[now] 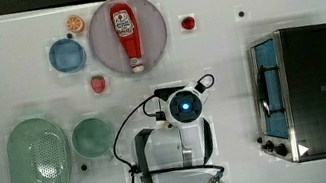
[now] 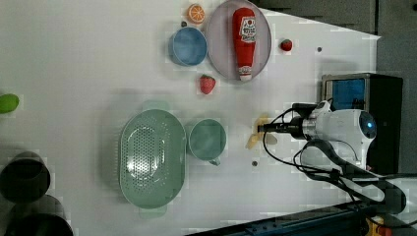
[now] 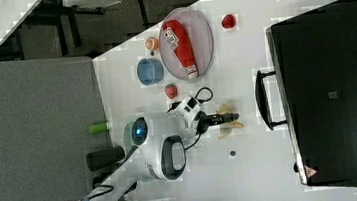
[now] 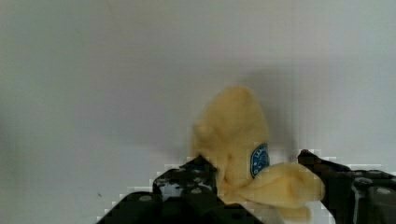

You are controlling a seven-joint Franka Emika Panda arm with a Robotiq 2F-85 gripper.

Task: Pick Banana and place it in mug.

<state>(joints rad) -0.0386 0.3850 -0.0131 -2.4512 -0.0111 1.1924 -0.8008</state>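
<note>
The pale yellow Banana lies on the white table, its peel flaps spread, and my gripper is down over it. The jaws stand open on either side of it; one fingertip touches its side, and the other stands by a peel flap. In the left view, the Banana sits under the black fingers of the gripper, to the right of the pale-green mug. From the right view, the gripper covers the middle of the Banana. The mug stands upright and empty.
A green colander sits beside the mug. A blue bowl, an orange slice, two strawberries and a grey plate with a ketchup bottle lie farther off. A toaster oven stands at the top view's right.
</note>
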